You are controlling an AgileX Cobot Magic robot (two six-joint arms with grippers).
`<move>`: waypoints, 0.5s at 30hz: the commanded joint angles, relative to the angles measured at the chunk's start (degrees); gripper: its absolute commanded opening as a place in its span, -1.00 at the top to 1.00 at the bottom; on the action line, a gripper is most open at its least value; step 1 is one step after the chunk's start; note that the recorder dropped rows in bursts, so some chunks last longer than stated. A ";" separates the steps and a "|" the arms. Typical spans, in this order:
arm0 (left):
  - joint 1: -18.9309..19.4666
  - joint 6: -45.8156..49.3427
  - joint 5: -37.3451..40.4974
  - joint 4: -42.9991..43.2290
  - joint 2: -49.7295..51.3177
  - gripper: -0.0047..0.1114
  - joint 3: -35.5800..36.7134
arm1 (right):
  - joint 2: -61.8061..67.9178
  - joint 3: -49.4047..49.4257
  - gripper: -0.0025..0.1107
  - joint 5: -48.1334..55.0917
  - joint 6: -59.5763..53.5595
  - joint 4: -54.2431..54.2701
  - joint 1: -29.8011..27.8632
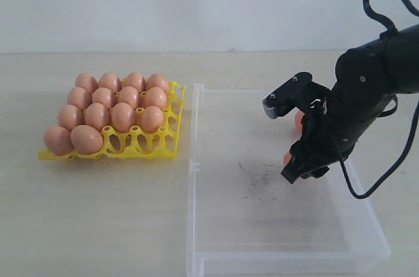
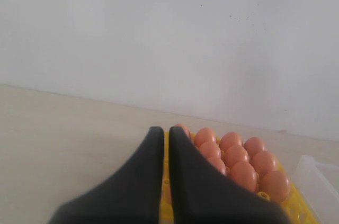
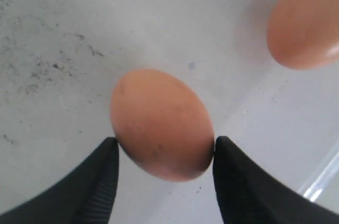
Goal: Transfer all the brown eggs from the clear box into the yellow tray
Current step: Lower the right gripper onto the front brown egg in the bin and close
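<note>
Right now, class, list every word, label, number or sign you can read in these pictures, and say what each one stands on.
No readable text in any view.
The yellow tray, the brown eggs, the clear box and the black arm carry no print.
The dark marks on the box floor are scuffs, not letters.

Bright, soft, even light, and shadows stay faint. The exterior view is pale and slightly soft. In the left wrist view the left hand (image 2: pixel 165 130) is a dark, out-of-focus mass. The right wrist view shows a brown egg (image 3: pixel 161 123) fairly sharp, with a dim shadow on the clear box (image 3: pixel 58 28)
</note>
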 commanded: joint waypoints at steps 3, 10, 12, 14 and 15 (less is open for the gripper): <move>-0.22 -0.07 -0.32 -0.03 0.20 0.85 -0.21 | -0.08 -0.22 0.12 -0.67 -5.92 -1.52 -0.16; -0.22 -0.07 -0.32 -0.03 0.20 0.85 -0.21 | -0.18 -0.22 0.12 -0.18 -6.87 -6.99 -0.16; -0.22 -0.07 -0.32 -0.03 0.20 0.85 -0.21 | -0.18 -0.22 0.12 -0.67 -8.30 -8.25 -0.16; -0.22 -0.07 -0.32 -0.03 0.20 0.85 -0.21 | -0.18 -0.22 0.12 -1.33 -8.20 -8.25 -0.16; -0.22 -0.07 -0.32 -0.03 0.20 0.85 -0.21 | -0.18 -0.22 0.12 -1.81 -8.07 -8.25 -0.16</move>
